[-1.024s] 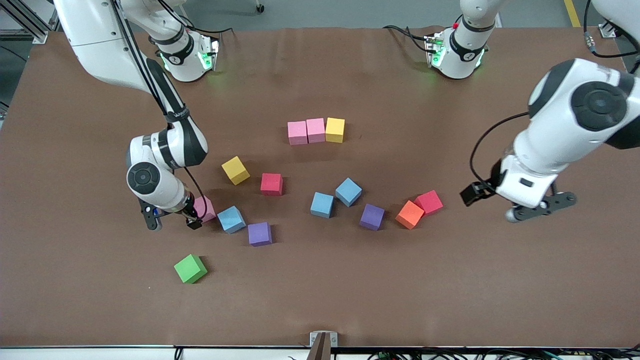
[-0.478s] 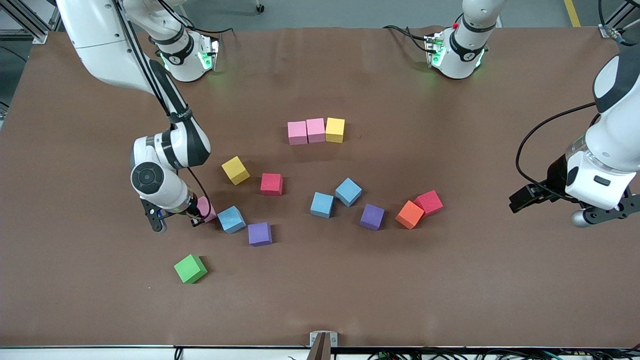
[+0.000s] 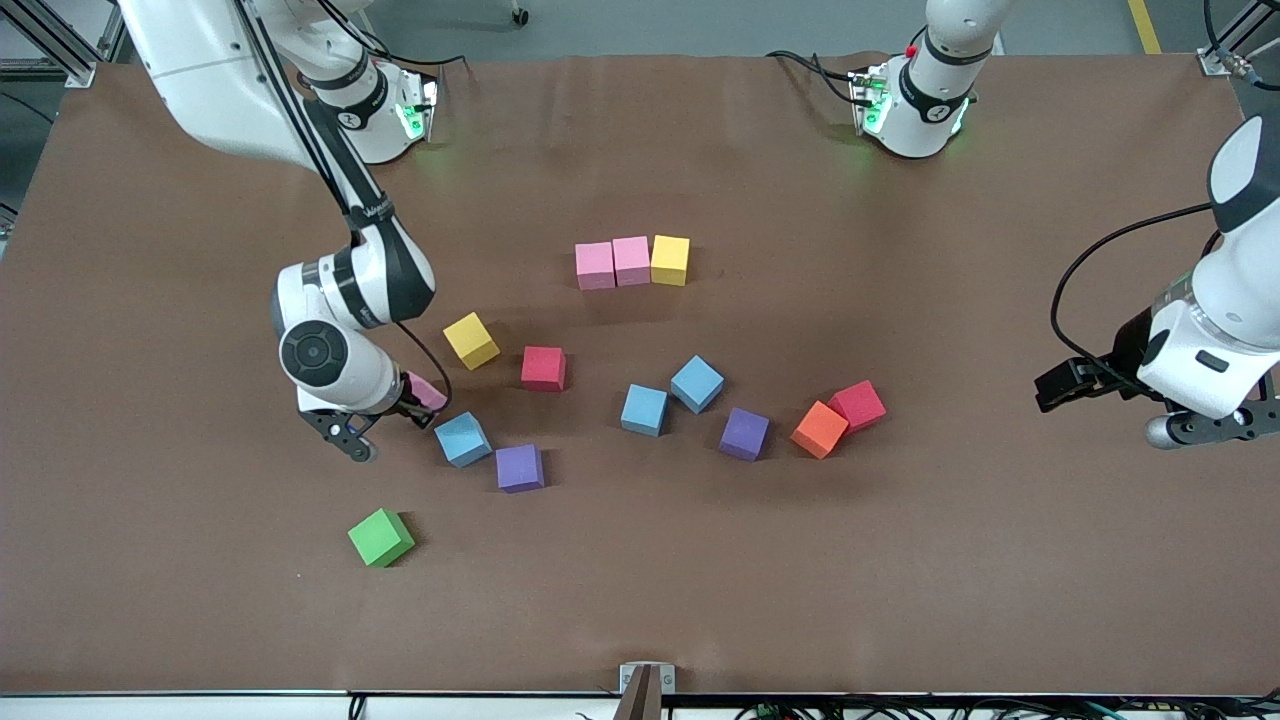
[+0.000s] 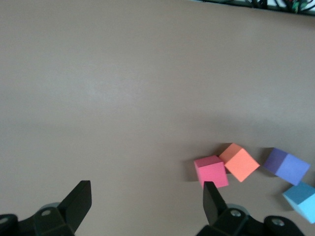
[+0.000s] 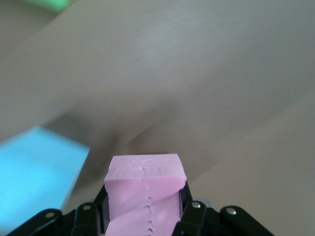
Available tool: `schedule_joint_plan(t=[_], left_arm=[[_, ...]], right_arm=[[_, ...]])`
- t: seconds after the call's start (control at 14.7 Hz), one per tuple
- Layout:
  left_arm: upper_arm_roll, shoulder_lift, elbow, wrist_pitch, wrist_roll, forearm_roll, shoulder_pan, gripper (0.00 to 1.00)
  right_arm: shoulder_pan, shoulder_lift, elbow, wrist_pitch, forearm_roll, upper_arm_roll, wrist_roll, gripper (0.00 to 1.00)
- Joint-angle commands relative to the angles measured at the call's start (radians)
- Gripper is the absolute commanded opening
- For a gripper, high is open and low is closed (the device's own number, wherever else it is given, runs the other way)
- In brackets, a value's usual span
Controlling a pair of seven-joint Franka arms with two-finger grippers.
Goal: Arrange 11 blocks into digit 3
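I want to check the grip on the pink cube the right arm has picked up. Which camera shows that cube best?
The right wrist view: the pink cube fills the foreground, squeezed between the right gripper fingers. The front view shows only a sliver of it past the arm's wrist. The left wrist view does not show it.

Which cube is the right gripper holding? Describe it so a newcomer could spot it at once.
Follow the right arm down from its base to the right gripper, shut on the pink cube beside a light blue cube. The other two pink cubes sit in a row with a yellow cube; this one is pinched between fingers.
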Motion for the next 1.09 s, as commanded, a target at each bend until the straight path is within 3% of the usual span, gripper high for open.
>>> schedule_joint_plan(t=[0.0,0.2,0.48,0.75,0.89,1.02], left_arm=[[0.103,-0.014,0.01,-0.014,0.064,-0.019,-0.093,1.0],[0.172,-0.016,0.033,-0.02,0.074,-0.02,-0.156,1.0],[0.252,-0.016,0.08,-0.026,0.109,-0.025,-0.219,1.0],[0.376,-0.03,0.122,-0.049,0.153,-0.086,-0.309,1.0],[0.471,-0.059,0.123,-0.049,0.193,-0.133,-0.37,1.0],[0.636,-0.109,0.123,-0.049,0.257,-0.221,-0.471,1.0]], right_arm=[[0.0,-0.115,-0.026,-0.09,0.009,0.037,-0.255,0.0],[0.005,-0.161,-0.025,-0.124,0.017,0.117,-0.262,0.0],[0.021,-0.152,-0.025,-0.071,0.015,0.22,-0.28,0.0],[0.141,-0.131,-0.023,0.006,0.001,0.225,-0.248,0.0],[0.19,-0.089,-0.002,0.023,-0.003,0.223,-0.179,0.0],[0.229,-0.052,0.015,0.023,-0.031,0.217,-0.121,0.0]])
